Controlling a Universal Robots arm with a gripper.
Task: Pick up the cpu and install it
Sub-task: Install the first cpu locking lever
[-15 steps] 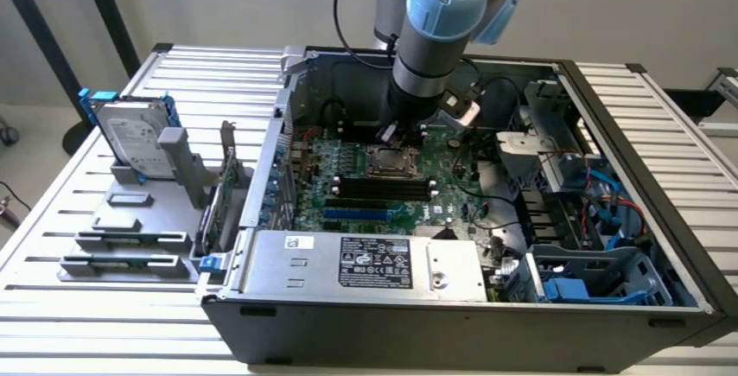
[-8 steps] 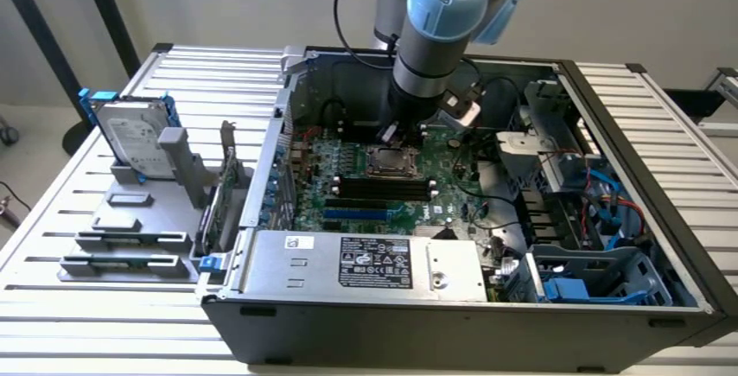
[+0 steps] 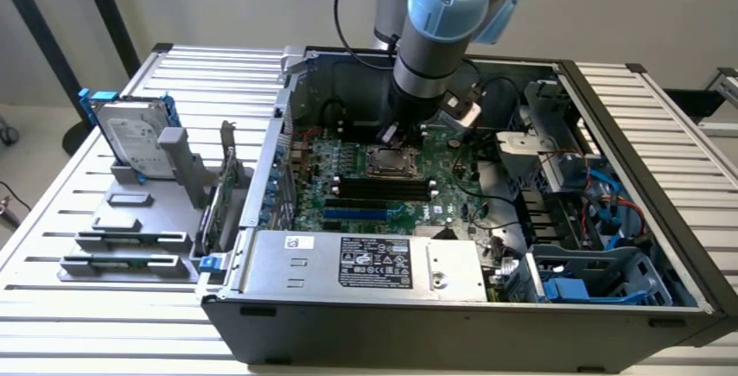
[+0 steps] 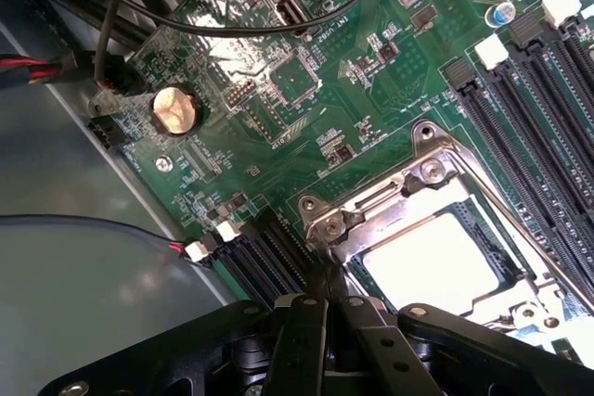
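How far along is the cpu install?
Done, by the look of it: the small square silver-topped cpu lies inside the metal socket frame on the green motherboard. In hand: the black gripper is shut, its tips at the frame's edge beside the chip, holding nothing visible. Left: whether the chip is fully seated or the frame latched can't be told.
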